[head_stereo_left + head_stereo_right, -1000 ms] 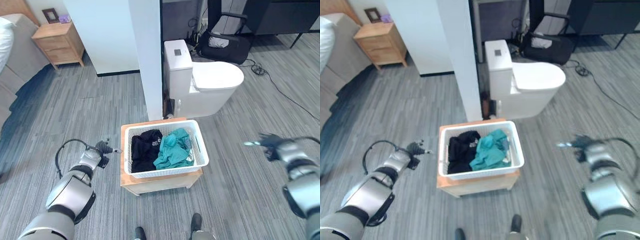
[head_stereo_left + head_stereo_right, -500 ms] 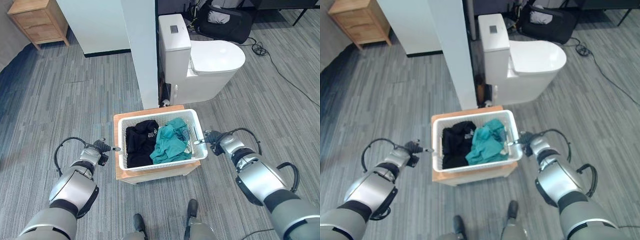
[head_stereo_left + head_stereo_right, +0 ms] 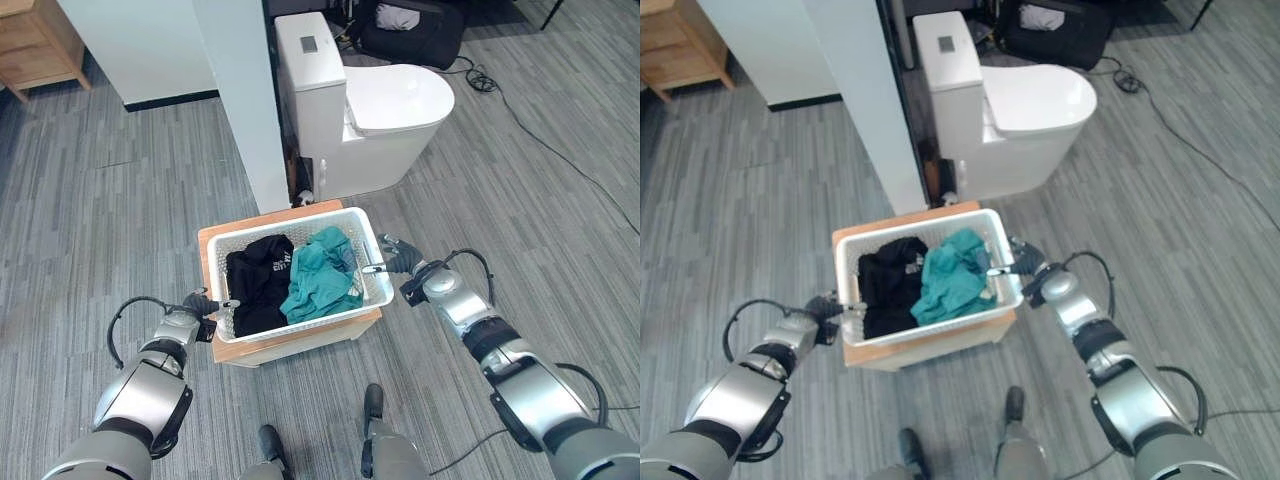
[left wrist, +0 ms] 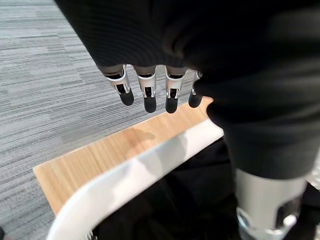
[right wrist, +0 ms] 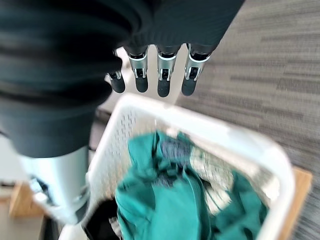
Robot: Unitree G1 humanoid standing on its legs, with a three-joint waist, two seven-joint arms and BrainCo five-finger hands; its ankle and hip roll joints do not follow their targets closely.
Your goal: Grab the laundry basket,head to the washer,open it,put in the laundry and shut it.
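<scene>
a white plastic laundry basket point(image 3: 372, 262) with perforated walls and a smooth rolled rim sits upright on a low wooden stand point(image 3: 300, 339) on the grey floor, just in front of a white pillar. inside it lie a black garment point(image 3: 255, 285) on the robot's left and a crumpled teal garment point(image 3: 318, 278) on the right, both below the rim.

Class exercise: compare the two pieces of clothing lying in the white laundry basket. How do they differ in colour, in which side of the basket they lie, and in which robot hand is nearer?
The black garment is dark; the teal garment is blue-green. The black garment lies on the robot's left side of the basket, the teal garment on the right. The left hand is nearer the black garment, the right hand nearer the teal. Both lie crumpled, side by side.
</scene>
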